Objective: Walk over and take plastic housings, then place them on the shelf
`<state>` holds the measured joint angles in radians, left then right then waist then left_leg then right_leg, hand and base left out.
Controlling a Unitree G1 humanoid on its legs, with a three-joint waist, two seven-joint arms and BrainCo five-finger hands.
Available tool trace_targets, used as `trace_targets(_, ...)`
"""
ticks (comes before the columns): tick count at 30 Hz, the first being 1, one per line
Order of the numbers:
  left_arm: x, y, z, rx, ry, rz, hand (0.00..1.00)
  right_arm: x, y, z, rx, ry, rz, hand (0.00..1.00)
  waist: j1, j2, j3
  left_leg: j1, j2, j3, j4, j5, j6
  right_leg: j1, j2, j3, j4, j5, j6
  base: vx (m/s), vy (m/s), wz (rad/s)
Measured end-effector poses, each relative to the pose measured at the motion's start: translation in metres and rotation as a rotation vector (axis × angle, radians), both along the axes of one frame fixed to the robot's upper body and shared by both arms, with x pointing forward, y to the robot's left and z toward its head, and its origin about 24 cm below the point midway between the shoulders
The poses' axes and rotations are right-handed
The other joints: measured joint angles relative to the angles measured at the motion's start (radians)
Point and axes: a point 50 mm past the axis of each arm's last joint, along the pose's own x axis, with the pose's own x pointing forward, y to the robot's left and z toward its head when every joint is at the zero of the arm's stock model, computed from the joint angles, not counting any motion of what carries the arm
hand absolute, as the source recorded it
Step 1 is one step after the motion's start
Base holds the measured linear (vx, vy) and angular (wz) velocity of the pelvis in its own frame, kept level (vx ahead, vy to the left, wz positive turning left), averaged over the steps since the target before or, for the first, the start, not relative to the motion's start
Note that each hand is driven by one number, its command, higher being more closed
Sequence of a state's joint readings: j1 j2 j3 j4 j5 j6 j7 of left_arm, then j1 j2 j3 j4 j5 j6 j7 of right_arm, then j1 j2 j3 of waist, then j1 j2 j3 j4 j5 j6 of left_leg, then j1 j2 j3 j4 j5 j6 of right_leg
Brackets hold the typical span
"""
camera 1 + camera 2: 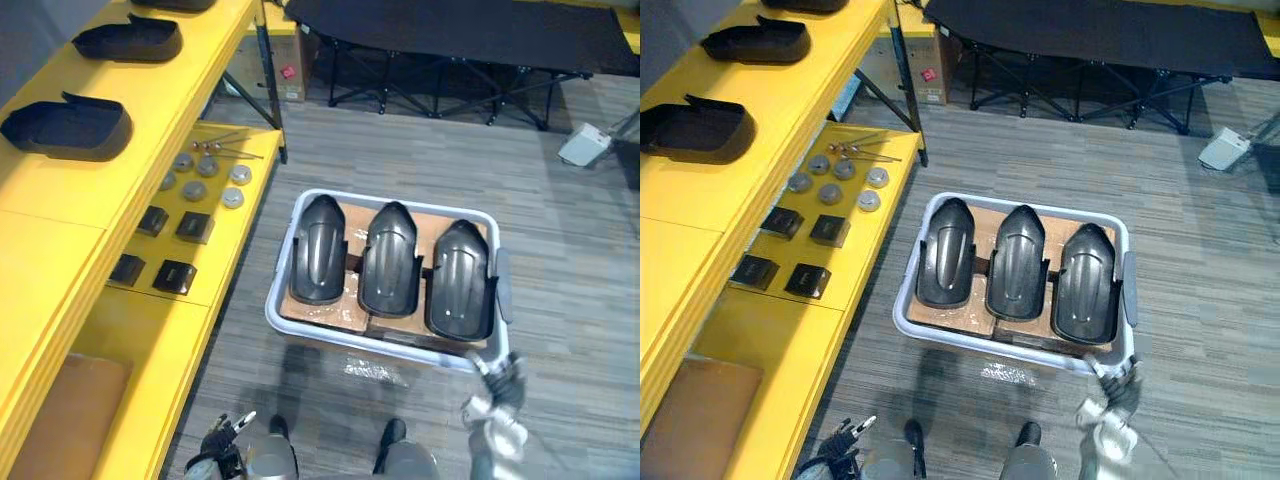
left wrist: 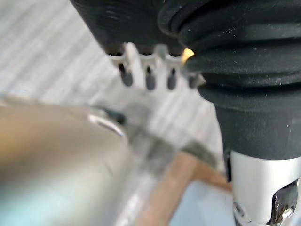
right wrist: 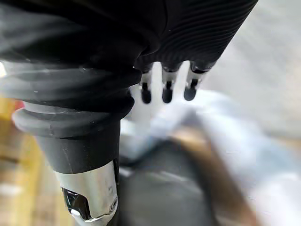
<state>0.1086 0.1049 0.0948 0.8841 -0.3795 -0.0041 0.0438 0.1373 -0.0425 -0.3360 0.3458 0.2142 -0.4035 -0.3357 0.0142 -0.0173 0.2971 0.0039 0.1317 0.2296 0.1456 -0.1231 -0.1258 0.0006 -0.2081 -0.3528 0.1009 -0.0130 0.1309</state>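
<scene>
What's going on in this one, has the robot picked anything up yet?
Not yet. The robot stands over a white bin on the floor, which holds three dark plastic housings side by side. Its right hand is open by the bin's near right corner, and its left hand hangs open, low at its side. Neither holds anything. The yellow shelf to its left already carries other housings on its top level.

Left hand (image 1: 218,440) uncurled, right hand (image 1: 498,395) uncurled, both low
</scene>
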Motion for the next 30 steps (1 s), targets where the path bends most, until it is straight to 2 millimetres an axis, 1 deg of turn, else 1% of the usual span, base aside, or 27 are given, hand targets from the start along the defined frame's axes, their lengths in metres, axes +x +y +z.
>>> trace_targets(1,0.0,0.0,0.0,0.001,-0.004,0.002,0.0,-0.001,-0.002,0.01,-0.036,-0.042,-0.012,0.0,-0.002,-0.003,0.002,0.0,-0.001,0.002,0.0,0.0,0.0,0.0,0.001,0.002,-0.006,0.003,0.001,0.03,0.011,-0.22)
trace_targets(3,0.0,0.001,0.001,0.005,-0.012,0.011,0.0,-0.01,-0.009,0.044,-0.138,-0.172,-0.033,0.0,-0.015,-0.018,0.009,0.01,-0.002,0.008,-0.005,0.0,0.0,0.006,0.001,0.01,-0.012,0.007,0.001,0.03,0.014,-0.09)
trace_targets(4,0.0,0.002,0.001,0.006,-0.012,0.018,0.0,-0.014,-0.011,0.052,-0.162,-0.207,-0.044,0.0,-0.018,-0.022,0.011,0.019,-0.002,0.012,-0.006,-0.001,0.001,0.011,0.002,0.015,-0.013,0.007,0.001,0.04,0.024,-0.15)
trace_targets(5,-0.003,0.004,0.0,0.007,-0.009,0.028,0.0,-0.019,-0.017,0.067,-0.203,-0.272,-0.059,0.0,-0.024,-0.032,0.013,0.045,-0.001,0.027,-0.01,-0.002,0.002,0.031,0.003,0.03,-0.017,0.007,0.001,0.04,0.019,-0.2)
trace_targets(7,-0.009,0.01,0.0,0.015,0.002,0.042,0.0,-0.026,-0.026,0.086,-0.263,-0.348,-0.057,0.0,-0.031,-0.041,0.008,0.085,-0.001,0.037,-0.015,-0.009,0.006,0.055,0.006,0.055,-0.02,0.007,0.001,0.03,0.014,-0.28)
trace_targets(10,-0.015,0.013,-0.001,0.018,0.012,0.053,0.0,-0.033,-0.035,0.087,-0.282,-0.333,-0.05,0.0,-0.037,-0.051,0.0,0.101,0.001,0.051,-0.012,-0.025,0.007,0.061,0.007,0.068,-0.02,0.008,0.002,-0.01,0.023,-0.2)
trace_targets(12,-0.018,0.017,-0.001,0.038,0.023,0.032,0.0,-0.032,-0.038,0.079,-0.247,-0.283,-0.034,0.0,-0.042,-0.055,-0.001,0.098,0.003,0.051,0.004,-0.04,0.007,0.06,0.008,0.077,-0.02,0.015,0.003,-0.05,0.025,-0.08)
trace_targets(13,-0.02,0.017,-0.001,0.037,0.027,0.032,0.0,-0.03,-0.039,0.075,-0.236,-0.265,-0.03,0.0,-0.042,-0.055,-0.001,0.095,0.004,0.052,0.008,-0.044,0.009,0.06,0.008,0.079,-0.02,0.018,0.001,-0.08,0.023,-0.03)
trace_targets(14,-0.022,0.017,-0.002,0.037,0.03,0.033,0.0,-0.024,-0.043,0.065,-0.19,-0.221,-0.033,0.0,-0.044,-0.057,-0.002,0.067,0.009,0.044,0.041,-0.064,0.01,0.053,0.009,0.08,-0.02,0.02,0.002,-0.14,0.026,0.04)
trace_targets(15,-0.022,0.021,-0.001,0.048,0.023,0.032,0.0,-0.016,-0.048,0.054,-0.131,-0.187,-0.046,0.0,-0.044,-0.056,0.004,0.011,0.022,0.03,0.108,-0.093,0.009,0.032,0.014,0.082,-0.02,0.02,0.002,-0.16,0.026,0.09)
trace_targets(17,-0.017,0.024,0.002,0.066,-0.002,0.028,0.0,-0.005,-0.052,0.046,-0.075,-0.165,-0.068,0.0,-0.043,-0.052,0.016,-0.072,0.04,0.01,0.188,-0.117,0.015,-0.01,0.023,0.08,-0.014,0.023,0.007,-0.13,0.029,0.14)
trace_targets(18,-0.009,0.025,0.005,0.074,-0.035,0.023,0.0,0.005,-0.058,0.046,-0.057,-0.167,-0.09,0.0,-0.04,-0.047,0.052,-0.117,0.049,-0.009,0.233,-0.127,0.019,-0.034,0.027,0.077,-0.002,0.027,0.004,-0.15,0.048,0.17)
trace_targets(19,0.0,0.025,0.008,0.081,-0.063,0.02,0.0,0.014,-0.063,0.05,-0.043,-0.176,-0.104,0.0,-0.025,-0.044,0.092,-0.15,0.052,-0.019,0.261,-0.13,0.021,-0.056,0.028,0.077,0.012,0.029,0.003,-0.17,0.053,0.2)
trace_targets(21,0.009,0.026,0.012,0.096,-0.102,0.009,0.0,0.026,-0.069,0.057,-0.026,-0.206,-0.116,0.0,-0.014,-0.046,0.127,-0.197,0.052,-0.034,0.288,-0.13,0.023,-0.092,0.028,0.074,0.028,0.033,0.003,-0.12,0.029,0.14)
trace_targets(22,0.012,0.027,0.014,0.1,-0.112,0.007,0.0,0.031,-0.071,0.059,-0.022,-0.216,-0.119,0.0,-0.008,-0.048,0.134,-0.211,0.052,-0.041,0.294,-0.128,0.025,-0.104,0.028,0.074,0.032,0.035,0.003,-0.08,0.01,0.21)
trace_targets(23,0.019,0.027,0.016,0.107,-0.131,-0.006,0.0,0.039,-0.076,0.062,-0.004,-0.23,-0.134,0.0,0.002,-0.048,0.141,-0.247,0.051,-0.063,0.31,-0.128,0.025,-0.119,0.028,0.061,0.037,0.035,0.003,-0.06,0.007,0.24)
trace_targets(25,0.028,0.028,0.021,0.119,-0.158,-0.017,0.0,0.048,-0.079,0.064,0.011,-0.231,-0.139,0.0,0.012,-0.052,0.144,-0.273,0.046,-0.084,0.317,-0.126,0.028,-0.129,0.028,0.053,0.038,0.035,0.003,-0.01,0.012,0.3)
trace_targets(26,0.034,0.027,0.024,0.122,-0.181,-0.035,0.0,0.054,-0.081,0.066,0.024,-0.242,-0.138,0.0,0.028,-0.055,0.146,-0.284,0.045,-0.086,0.316,-0.122,0.032,-0.14,0.028,0.053,0.039,0.035,0.002,0.0,0.008,0.21)
trace_targets(27,0.038,0.027,0.026,0.124,-0.193,-0.038,0.0,0.058,-0.083,0.069,0.028,-0.249,-0.135,0.0,0.035,-0.056,0.15,-0.291,0.041,-0.09,0.314,-0.118,0.035,-0.145,0.026,0.053,0.039,0.035,0.002,0.01,-0.001,0.13)
trace_targets(28,0.039,0.027,0.026,0.124,-0.197,-0.039,0.0,0.062,-0.084,0.072,0.033,-0.255,-0.132,0.0,0.036,-0.056,0.154,-0.296,0.036,-0.096,0.311,-0.113,0.038,-0.147,0.023,0.052,0.039,0.035,0.002,0.0,0.001,0.25)
trace_targets(30,0.044,0.024,0.028,0.124,-0.208,-0.064,0.0,0.075,-0.094,0.082,0.017,-0.248,-0.131,0.0,0.037,-0.048,0.166,-0.326,0.02,-0.123,0.304,-0.099,0.041,-0.167,0.015,0.053,0.042,0.035,0.002,0.0,0.015,0.29)
